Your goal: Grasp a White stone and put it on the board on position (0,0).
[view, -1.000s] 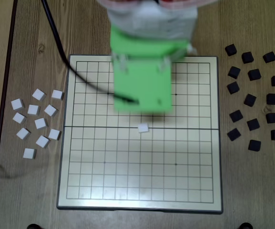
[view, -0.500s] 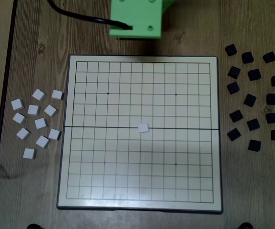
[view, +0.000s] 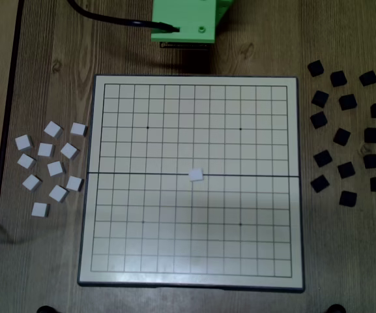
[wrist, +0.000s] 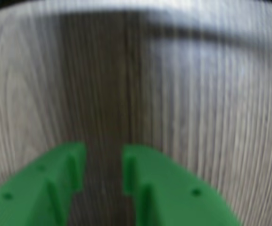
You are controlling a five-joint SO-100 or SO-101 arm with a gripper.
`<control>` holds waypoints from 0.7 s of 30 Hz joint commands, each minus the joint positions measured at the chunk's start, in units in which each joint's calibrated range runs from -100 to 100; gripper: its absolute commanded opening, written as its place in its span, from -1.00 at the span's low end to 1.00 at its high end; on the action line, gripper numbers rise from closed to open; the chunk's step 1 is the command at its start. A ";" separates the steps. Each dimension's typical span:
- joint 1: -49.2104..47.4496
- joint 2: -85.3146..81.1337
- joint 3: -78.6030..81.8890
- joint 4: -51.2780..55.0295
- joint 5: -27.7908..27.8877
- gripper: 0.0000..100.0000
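Hovering over bare table, the gripper [wrist: 103,172] is gaping slightly, seemingly empty in the blurry wrist view. It is needing to reach the white stones [view: 51,166] left of the board [view: 194,277], straddling one squarely.

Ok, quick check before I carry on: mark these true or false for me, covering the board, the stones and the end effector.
1. One white stone sits on the board. True.
2. The black stones lie left of the board in the fixed view. False: they lie to its right; the loose white stones are on the left.
3. The end effector grips a stone in the wrist view. False: nothing sits between its green fingers, only bare table.
4. A black stone is on the board. False: none is.
5. The arm sits beyond the board's top edge. True.
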 commanded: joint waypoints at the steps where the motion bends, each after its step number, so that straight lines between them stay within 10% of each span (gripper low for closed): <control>1: 0.77 -2.53 2.48 -0.27 0.63 -0.87; 21: 1.86 -9.40 12.24 4.28 5.47 -0.87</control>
